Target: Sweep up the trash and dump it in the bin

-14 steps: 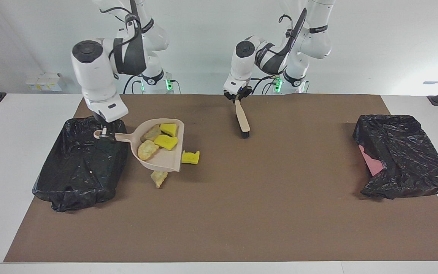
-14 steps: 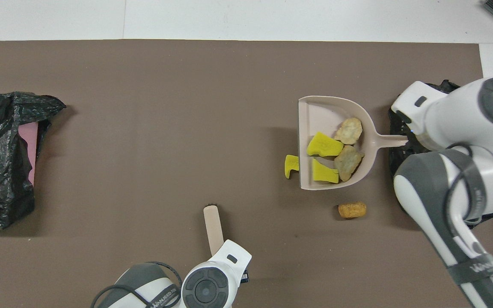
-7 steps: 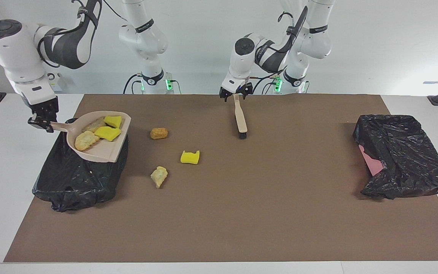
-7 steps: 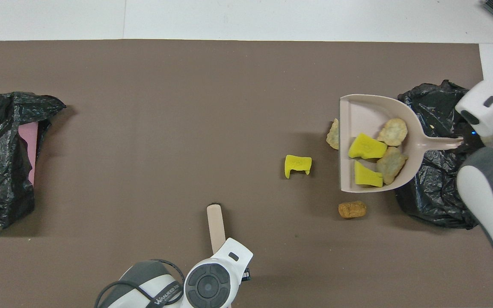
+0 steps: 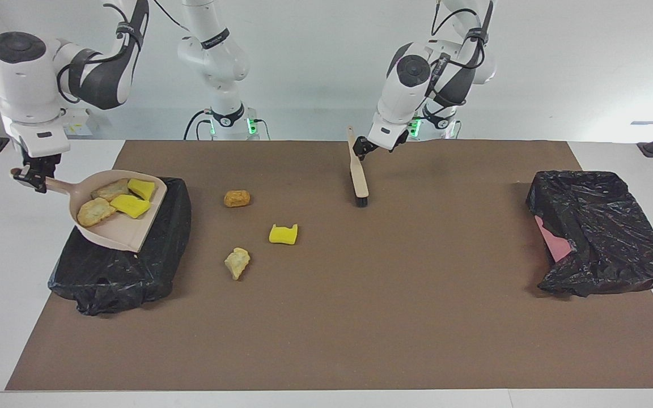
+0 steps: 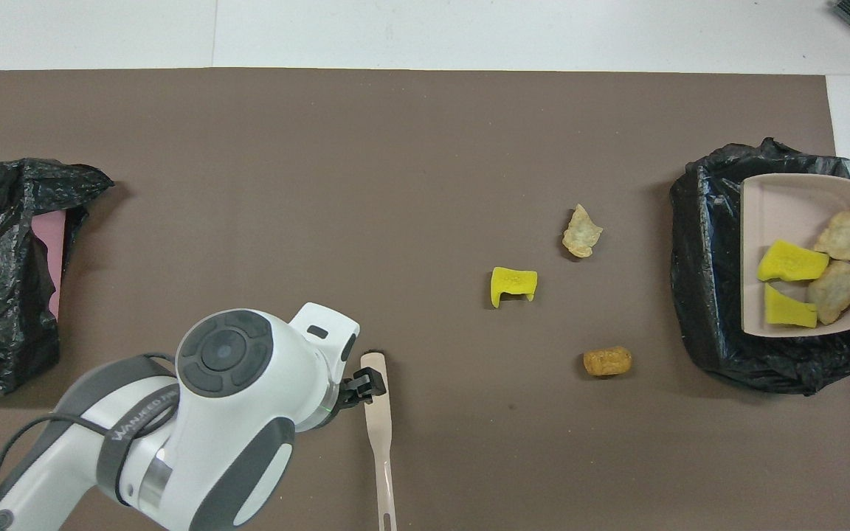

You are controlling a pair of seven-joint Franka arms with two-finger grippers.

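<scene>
2 white arms (image 5: pixel 213 51), grey joints, black cables.

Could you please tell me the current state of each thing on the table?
Right gripper, shut on the dustpan's handle.
Dustpan, lifted over the bagged bin, carrying four trash pieces.
Orange-brown lump, yellow foam piece, beige chunk, all loose on the mat.
Brush, bristles on the mat.
Left gripper, beside the brush's handle.
Other bin, draped in black bag.
</scene>
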